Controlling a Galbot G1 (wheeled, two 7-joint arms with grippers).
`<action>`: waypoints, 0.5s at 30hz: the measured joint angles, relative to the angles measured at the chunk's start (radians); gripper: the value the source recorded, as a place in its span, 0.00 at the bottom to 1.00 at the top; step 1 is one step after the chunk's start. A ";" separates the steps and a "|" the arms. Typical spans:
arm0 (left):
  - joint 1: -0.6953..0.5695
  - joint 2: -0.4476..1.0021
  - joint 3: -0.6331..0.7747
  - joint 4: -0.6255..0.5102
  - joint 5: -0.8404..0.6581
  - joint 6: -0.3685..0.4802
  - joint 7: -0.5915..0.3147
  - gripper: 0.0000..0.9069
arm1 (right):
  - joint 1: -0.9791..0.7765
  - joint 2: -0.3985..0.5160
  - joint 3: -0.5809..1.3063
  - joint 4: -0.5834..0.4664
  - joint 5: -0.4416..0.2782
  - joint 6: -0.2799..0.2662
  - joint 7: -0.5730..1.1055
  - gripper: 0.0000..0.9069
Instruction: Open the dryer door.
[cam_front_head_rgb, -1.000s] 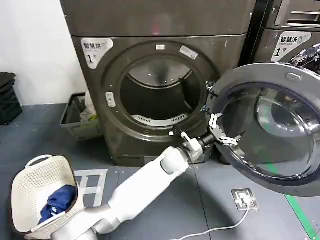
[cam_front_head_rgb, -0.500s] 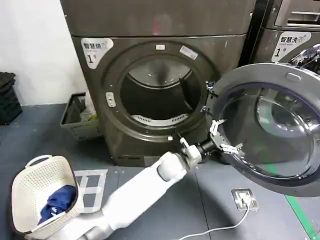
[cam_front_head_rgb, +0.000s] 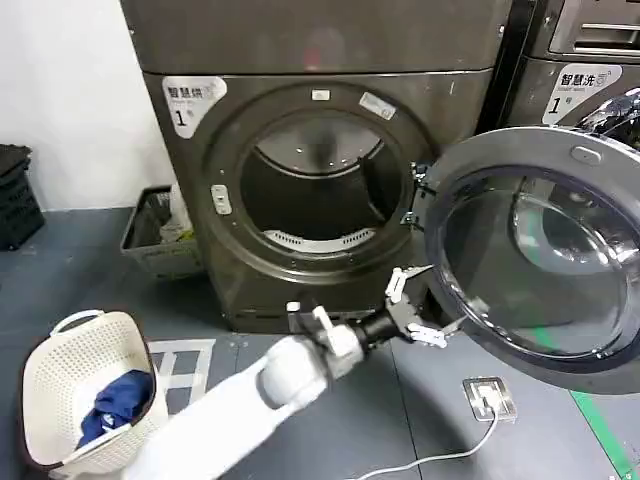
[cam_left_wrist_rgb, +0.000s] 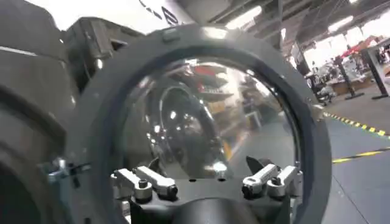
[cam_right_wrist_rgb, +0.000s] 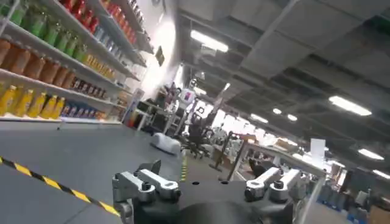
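The dryer door (cam_front_head_rgb: 520, 152) stands swung wide open to the right of the dryer's round opening (cam_front_head_rgb: 315, 190), its grey inner side and clear glass bulge facing me. My left gripper (cam_front_head_rgb: 420, 308) is open, low in front of the door's lower left rim, holding nothing. In the left wrist view the dryer door (cam_left_wrist_rgb: 97, 115) looms close ahead of the open left gripper (cam_left_wrist_rgb: 206, 169), whose fingers are spread below the glass. The right gripper (cam_right_wrist_rgb: 204, 178) is open and empty, pointing into a room with shelves.
A white laundry basket (cam_front_head_rgb: 60, 370) holding blue cloth sits on the floor at the left. A grey crate (cam_front_head_rgb: 150, 240) stands beside the dryer. A socket block (cam_front_head_rgb: 488, 397) with a white cable lies under the door. A second machine (cam_front_head_rgb: 590, 70) stands at the right.
My left gripper has drawn back from the door's inner side, moving down and to the left toward me. The door has stayed wide open in about the same place.
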 joint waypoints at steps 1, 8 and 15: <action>0.016 0.031 -0.013 -0.030 -0.005 0.002 0.001 1.00 | 0.001 -0.001 -0.002 0.000 0.000 0.002 -0.003 1.00; 0.143 0.237 -0.144 -0.204 -0.063 0.041 -0.004 1.00 | 0.009 -0.009 -0.019 -0.002 0.008 0.012 -0.026 1.00; 0.333 0.413 -0.348 -0.332 -0.170 0.118 -0.065 1.00 | 0.018 -0.022 -0.042 -0.002 0.026 0.010 -0.037 1.00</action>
